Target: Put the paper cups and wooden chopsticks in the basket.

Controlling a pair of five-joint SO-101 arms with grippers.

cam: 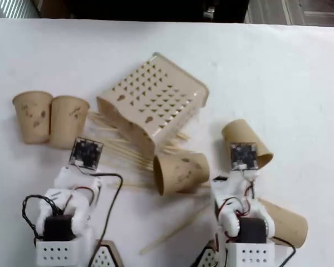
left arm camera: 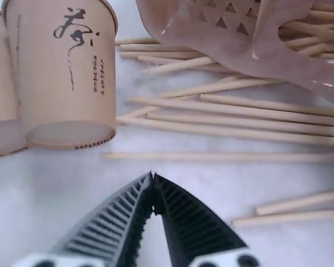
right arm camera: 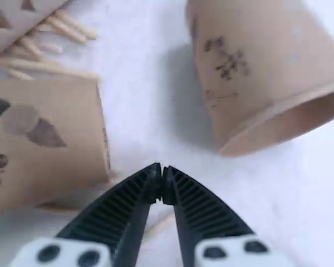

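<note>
Basket (cam: 153,100): tipped at frame centre over wooden chopsticks (left arm camera: 234,119).
Risk: these may be scattered when it is righted.
Left gripper (left arm camera: 153,181), right gripper (right arm camera: 161,172): closed, empty.

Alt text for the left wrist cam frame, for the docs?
The left arm's shut end effector points over a white table strewn with wooden chopsticks. Two paper cups sit side by side beyond it, and chopsticks run under the edge of the perforated basket.

White table (cam: 278,67), dark room strip (cam: 156,6) beyond its far edge
</note>
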